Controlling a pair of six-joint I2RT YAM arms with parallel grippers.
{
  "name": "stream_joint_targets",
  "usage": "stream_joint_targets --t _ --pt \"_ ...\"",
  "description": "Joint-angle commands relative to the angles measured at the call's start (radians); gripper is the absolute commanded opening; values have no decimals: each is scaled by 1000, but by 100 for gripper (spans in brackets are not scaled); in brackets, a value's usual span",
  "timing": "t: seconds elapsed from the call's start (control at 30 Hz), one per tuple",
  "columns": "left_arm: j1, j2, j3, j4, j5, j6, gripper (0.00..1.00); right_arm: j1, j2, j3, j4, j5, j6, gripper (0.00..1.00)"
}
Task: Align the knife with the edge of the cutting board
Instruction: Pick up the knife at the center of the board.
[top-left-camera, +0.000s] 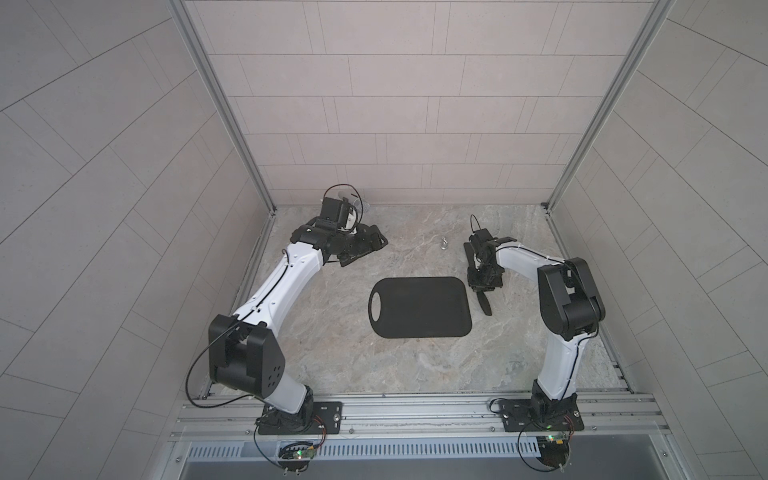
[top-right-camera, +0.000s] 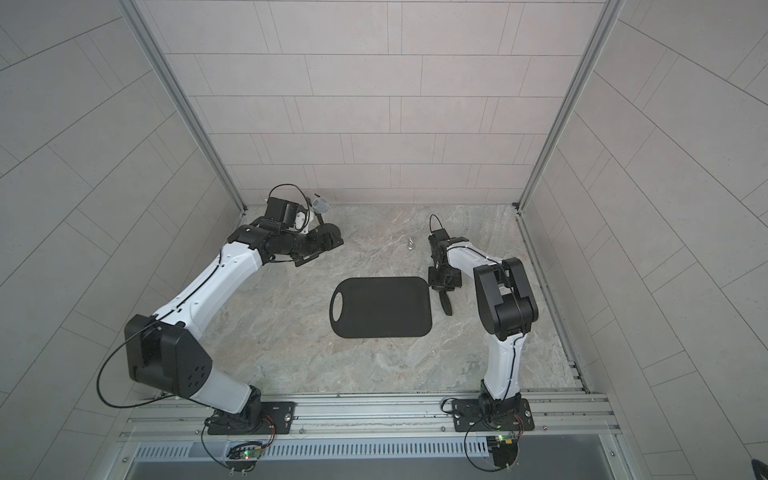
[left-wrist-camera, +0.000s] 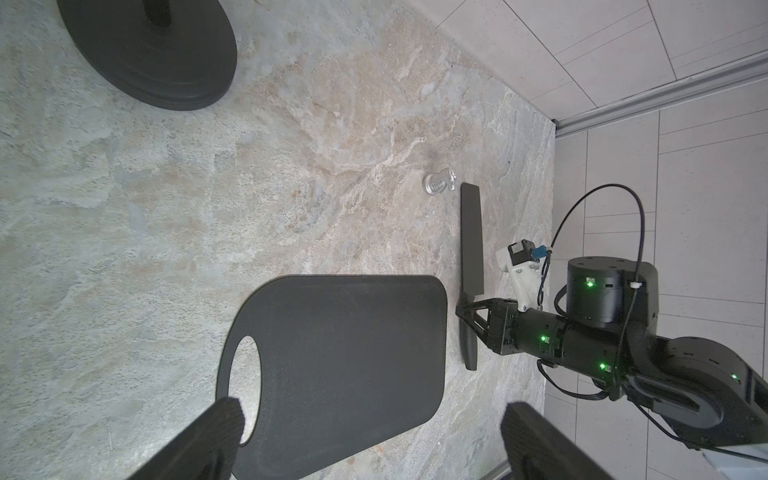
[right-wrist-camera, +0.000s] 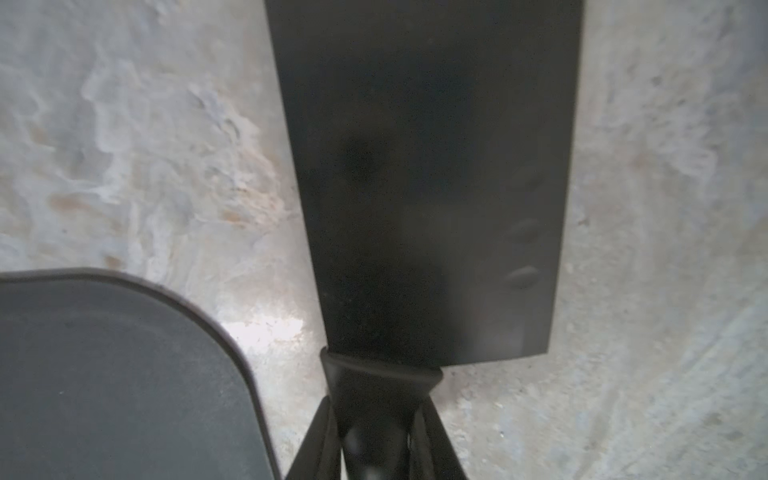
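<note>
The matte-black cutting board (top-left-camera: 419, 307) (top-right-camera: 380, 307) lies flat mid-table, its handle hole to the left. The all-black knife (top-left-camera: 484, 305) (top-right-camera: 446, 305) lies just right of the board's right short edge. A narrow gap separates them, and the knife is slightly tilted, its blade reaching back past the board's far corner. My right gripper (top-left-camera: 482, 284) (right-wrist-camera: 374, 436) is shut on the knife's handle next to the blade (right-wrist-camera: 432, 187). The board's corner (right-wrist-camera: 104, 374) shows beside it. My left gripper (top-left-camera: 365, 251) (left-wrist-camera: 374, 436) hangs open and empty at the back left, above the board's (left-wrist-camera: 345, 353) hole end.
A microphone stand's round black base (left-wrist-camera: 149, 50) sits at the back left under my left arm, its mesh head (top-right-camera: 320, 204) near the back wall. A small clear, glass-like piece (top-left-camera: 444, 243) (left-wrist-camera: 438, 183) lies behind the board, near the knife tip. Walls enclose three sides.
</note>
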Motion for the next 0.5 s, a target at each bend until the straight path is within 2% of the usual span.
stream_joint_targets --t 0.0,0.47 --pt "0 -19 -9 -1 5 16 100 -5 23 -51 59 -4 18 0" --pt "-1 -17 -9 -1 7 16 100 -4 -125 -155 96 -89 75 0"
